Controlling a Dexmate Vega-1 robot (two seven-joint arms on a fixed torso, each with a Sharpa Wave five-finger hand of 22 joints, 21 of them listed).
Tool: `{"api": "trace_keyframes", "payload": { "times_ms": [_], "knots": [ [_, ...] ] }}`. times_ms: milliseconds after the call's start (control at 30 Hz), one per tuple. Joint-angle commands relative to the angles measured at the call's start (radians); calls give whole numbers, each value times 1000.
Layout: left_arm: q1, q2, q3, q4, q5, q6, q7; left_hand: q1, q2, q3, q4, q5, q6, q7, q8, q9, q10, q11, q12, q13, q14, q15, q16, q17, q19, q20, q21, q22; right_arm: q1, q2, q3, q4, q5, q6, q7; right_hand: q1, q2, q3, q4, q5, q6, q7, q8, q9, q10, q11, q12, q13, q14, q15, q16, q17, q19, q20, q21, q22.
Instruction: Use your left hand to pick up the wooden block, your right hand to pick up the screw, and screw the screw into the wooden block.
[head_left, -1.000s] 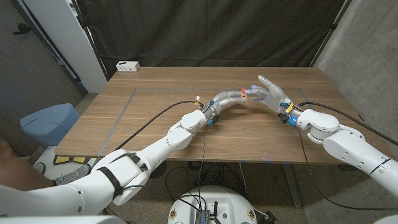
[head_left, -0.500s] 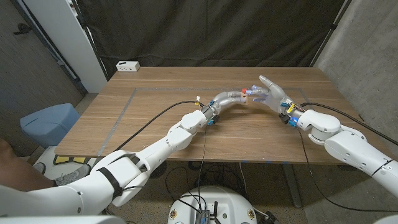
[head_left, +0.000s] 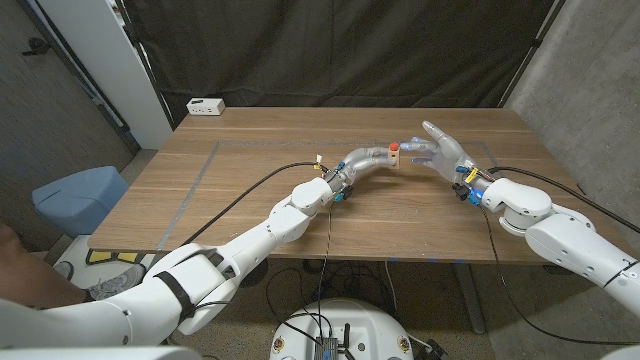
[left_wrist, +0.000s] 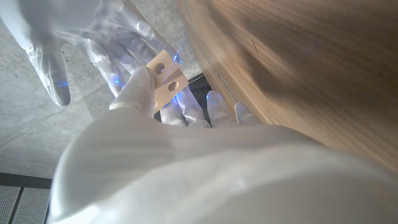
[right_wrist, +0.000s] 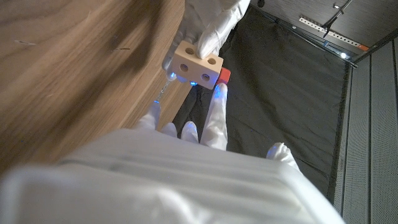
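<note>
My left hand (head_left: 372, 157) holds the small wooden block (head_left: 392, 157) above the middle of the table (head_left: 240, 190). The block (right_wrist: 198, 64) is pale with several round holes, pinched by the left hand's fingers (right_wrist: 210, 28). A red screw head (right_wrist: 224, 75) sticks out of its top, showing as a red dot (head_left: 394, 147) in the head view. My right hand (head_left: 441, 151) stands just right of the block with fingers spread, holding nothing. One right fingertip (right_wrist: 217, 93) reaches close under the screw head; contact is unclear. The left wrist view shows the block (left_wrist: 165, 77) and the spread right hand (left_wrist: 56, 43).
A white box (head_left: 206, 106) sits at the table's far left corner. Black cables (head_left: 250, 190) trail along both arms over the tabletop. A blue bin (head_left: 80, 195) stands off the table's left side. Dark curtains hang behind the far edge.
My right hand has drawn back a little to the right, away from the block. The left hand and block stay put.
</note>
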Motion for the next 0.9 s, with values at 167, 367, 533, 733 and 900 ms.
{"api": "trace_keyframes", "payload": {
  "times_ms": [167,367,533,733,900],
  "knots": [
    [11,10,2,-26,3,10,7,0,15,28,21,7,33,10,6,1,1,1,-8,2,-3,-26,4,0,-2,7,8,2,6,8,-4,10,-11,16,17,18,-9,-8,-3,10,-81,-17,-23,3,-60,2,-17,4,-29,6,-8,0,3,4,-6,2],
    [12,12,2,-29,3,10,6,-1,14,27,21,7,36,9,7,0,4,0,-7,2,-3,-27,4,0,-2,7,8,2,26,13,-18,22,-4,11,42,17,-12,-16,-2,13,-159,-38,-32,3,-111,7,-22,4,-54,11,-16,2,-20,5,-14,2],
    [13,13,1,-31,3,11,7,-1,13,27,20,7,37,8,7,0,5,1,-6,3,-2,-27,4,-1,-2,5,8,2,42,17,-30,33,0,9,61,15,-12,-21,1,16,-214,-52,-37,0,-144,8,-23,3,-73,11,-20,3,-35,5,-16,2],
    [11,13,2,-29,3,11,5,0,14,27,20,7,37,8,6,0,6,-1,-6,3,-3,-28,4,0,-2,6,8,2,57,18,-42,43,5,7,84,12,-11,-26,5,17,-252,-61,-36,-3,-175,9,-25,3,-95,12,-25,4,-55,6,-19,2],
    [8,10,2,-24,3,7,2,-2,12,27,20,7,37,7,6,1,5,-2,-7,3,-2,-29,4,-1,-2,5,8,2,62,16,-47,47,5,7,94,8,-10,-29,8,18,-257,-63,-32,-4,-186,10,-24,3,-104,13,-26,5,-67,6,-20,3]
  ]
}}
